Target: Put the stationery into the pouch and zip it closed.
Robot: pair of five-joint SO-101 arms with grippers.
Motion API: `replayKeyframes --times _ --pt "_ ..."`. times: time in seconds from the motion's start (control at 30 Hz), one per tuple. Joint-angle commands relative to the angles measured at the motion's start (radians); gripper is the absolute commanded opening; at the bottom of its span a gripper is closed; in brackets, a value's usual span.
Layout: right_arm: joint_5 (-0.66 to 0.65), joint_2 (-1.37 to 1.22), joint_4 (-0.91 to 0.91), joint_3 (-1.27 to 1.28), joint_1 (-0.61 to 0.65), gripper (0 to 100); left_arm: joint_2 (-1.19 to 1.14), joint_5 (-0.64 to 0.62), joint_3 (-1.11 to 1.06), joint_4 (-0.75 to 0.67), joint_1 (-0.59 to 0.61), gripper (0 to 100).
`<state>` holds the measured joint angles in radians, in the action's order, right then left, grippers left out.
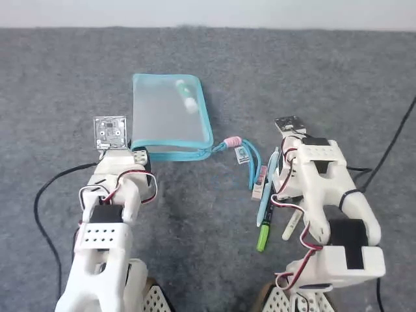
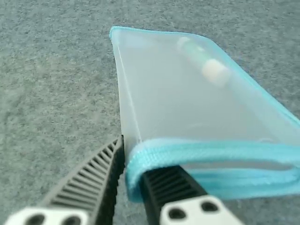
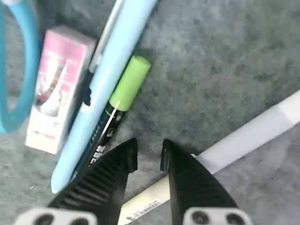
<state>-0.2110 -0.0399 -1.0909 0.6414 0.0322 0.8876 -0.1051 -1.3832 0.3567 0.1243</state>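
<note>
Turquoise pouch (image 2: pixel 187 108) edge clamped in left gripper (image 2: pixel 132 164) jaws; right gripper (image 3: pixel 149 152) jaws narrow, empty, above white pen (image 3: pixel 248 133).

Robot lab bench, grey felt mat (image 1: pixel 208 250), pale wall (image 1: pixel 208 12), trailing cables (image 1: pixel 392 140)

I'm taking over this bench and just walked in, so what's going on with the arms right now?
The left hand pinches the zipper edge of the translucent, blue-trimmed pouch, which already has a green-and-white item inside. The right hand hangs slightly open and empty just above the loose stationery: a light blue pen, a green-capped marker, a white pen and a pink box. All four lie outside the pouch.
</note>
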Motion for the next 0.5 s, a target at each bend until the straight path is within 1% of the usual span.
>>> replayKeyframes --times 0.0,0.13,0.27,0.37,0.47 --pt "0.012 0.073 -0.016 -0.031 -0.015 12.5 0.008 0.009 0.050 0.002 -0.008 1" --pt "0.015 0.302 -0.059 0.009 -0.041 12.5 0.008 0.009 0.051 0.000 -0.008 1" --pt "0.015 0.515 -0.056 0.107 -0.042 12.8 0.008 0.009 0.051 0.000 -0.008 1" --pt "0.009 0.575 -0.053 0.160 -0.050 12.9 0.008 0.009 0.050 0.000 -0.008 1" --pt "0.005 0.532 -0.051 0.169 -0.094 13.0 0.008 0.009 0.050 0.000 -0.008 1"
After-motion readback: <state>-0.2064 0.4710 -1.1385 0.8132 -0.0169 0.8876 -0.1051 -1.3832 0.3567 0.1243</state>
